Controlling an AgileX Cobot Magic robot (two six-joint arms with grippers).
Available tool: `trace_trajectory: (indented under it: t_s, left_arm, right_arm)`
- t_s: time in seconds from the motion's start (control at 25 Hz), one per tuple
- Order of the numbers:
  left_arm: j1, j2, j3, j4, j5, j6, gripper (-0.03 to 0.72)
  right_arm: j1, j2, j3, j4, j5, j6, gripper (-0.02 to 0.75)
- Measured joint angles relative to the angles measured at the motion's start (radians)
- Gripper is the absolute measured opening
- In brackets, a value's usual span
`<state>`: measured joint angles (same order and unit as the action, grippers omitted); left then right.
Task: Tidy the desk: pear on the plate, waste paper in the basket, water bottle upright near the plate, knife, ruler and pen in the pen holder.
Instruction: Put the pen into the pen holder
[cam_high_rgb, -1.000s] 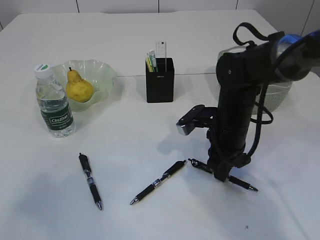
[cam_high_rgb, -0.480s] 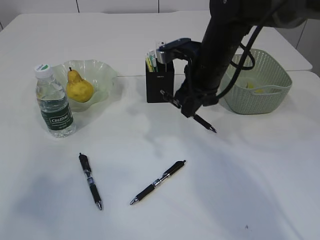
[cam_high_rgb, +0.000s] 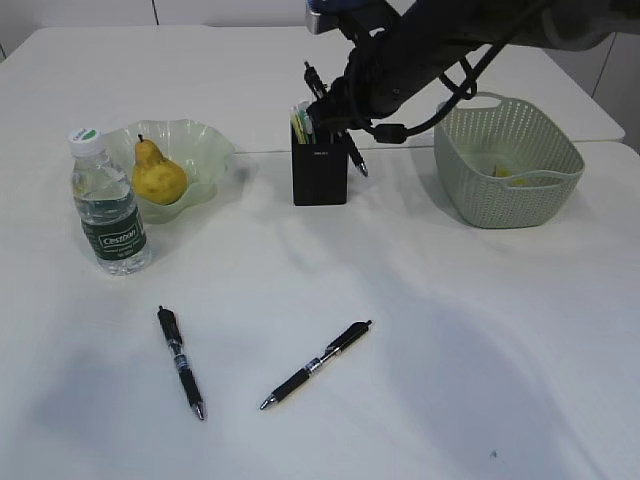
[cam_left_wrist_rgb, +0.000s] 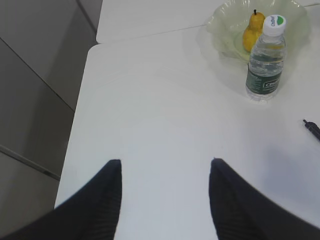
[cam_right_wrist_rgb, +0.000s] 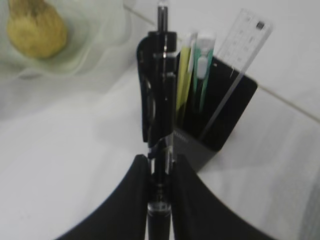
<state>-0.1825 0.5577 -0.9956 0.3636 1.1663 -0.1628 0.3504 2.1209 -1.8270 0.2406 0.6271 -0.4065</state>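
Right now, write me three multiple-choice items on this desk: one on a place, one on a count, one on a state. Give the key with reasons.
1. Where is the pear?
A. in the basket
B. on the plate
C. beside the pen holder

2. How many pens lie flat on the table?
A. one
B. two
C. four

3. What is the right gripper doing?
A. holding a pen
B. holding the ruler
C. open and empty

Key: 1 B, the pear sits in the wavy green plate behind the water bottle. 2 B, one pen and another pen lie in the foreground. 3 A, its fingers clamp a black pen near the pen holder.
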Motion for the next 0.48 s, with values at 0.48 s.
trace_trajectory:
  t_s: [0.48]
  left_arm:
    - [0.0,0.0,0.0,0.002,-0.037,0.0,0.394]
  right_arm:
    - [0.0,0.004,0.0,0.032,-0.468,0.002,0.107]
